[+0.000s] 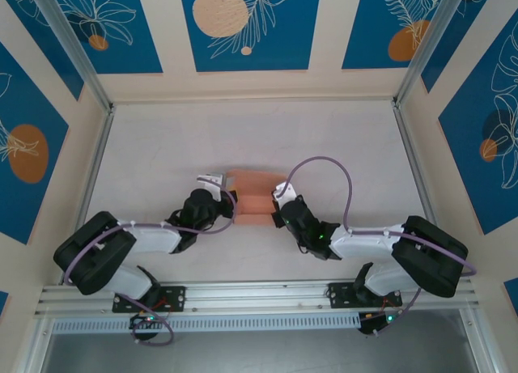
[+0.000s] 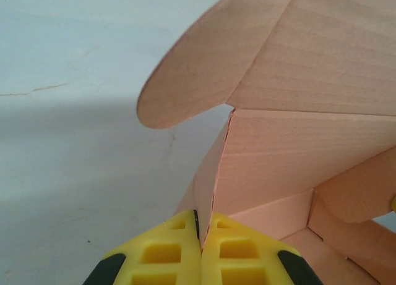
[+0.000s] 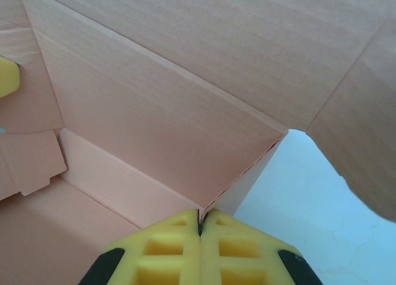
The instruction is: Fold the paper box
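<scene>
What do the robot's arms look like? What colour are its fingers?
The left arm and right arm have chunky black joints and white shells. A lilac cable loops along each. The left gripper and right gripper have yellow fingers with square hollows, like waffles. A tiny green light glows on the right arm.

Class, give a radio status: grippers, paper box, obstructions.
Left gripper shut on paper box wall. Right gripper shut on opposite wall. Half folded, flap up. No obstruction seen.
</scene>
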You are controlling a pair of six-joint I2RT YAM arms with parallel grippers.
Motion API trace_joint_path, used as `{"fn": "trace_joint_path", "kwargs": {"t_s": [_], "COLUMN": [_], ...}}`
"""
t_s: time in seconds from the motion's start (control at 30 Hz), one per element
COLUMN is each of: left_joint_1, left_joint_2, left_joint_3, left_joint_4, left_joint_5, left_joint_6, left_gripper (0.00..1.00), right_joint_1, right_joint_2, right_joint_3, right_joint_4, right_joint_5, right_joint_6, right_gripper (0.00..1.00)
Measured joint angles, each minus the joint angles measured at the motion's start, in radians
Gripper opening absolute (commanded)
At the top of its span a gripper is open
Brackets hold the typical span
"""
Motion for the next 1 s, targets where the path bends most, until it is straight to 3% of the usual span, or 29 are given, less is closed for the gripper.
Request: {"fn": "trace_joint_path", "kwargs": {"t_s": [0.47, 0.83, 1.0], "left_joint_1": [0.000, -0.003, -0.005], "left_joint_2": [-0.023, -0.261, -0.277], "left_joint_3": [-0.024, -0.138, -0.167], "left_joint_4": [-0.011, -0.152, -0.135], "left_joint_5": [0.121, 0.215, 0.264], "left_joint_6": [0.021, 0.103, 0.119], "left_gripper": [0.12, 0.18, 0.20], "right_joint_1": [0.071, 0.108, 0.110], "right_joint_2": [-0.032, 0.044, 0.071], "right_joint_3": [-0.030, -0.030, -0.033], "right_joint_4": [-0.027, 0.063, 0.103], "right_joint_5": [0.095, 0.149, 0.164], "right_joint_6": [-0.001, -0.008, -0.008], "right_gripper": [0.00, 0.00, 0.00]}}
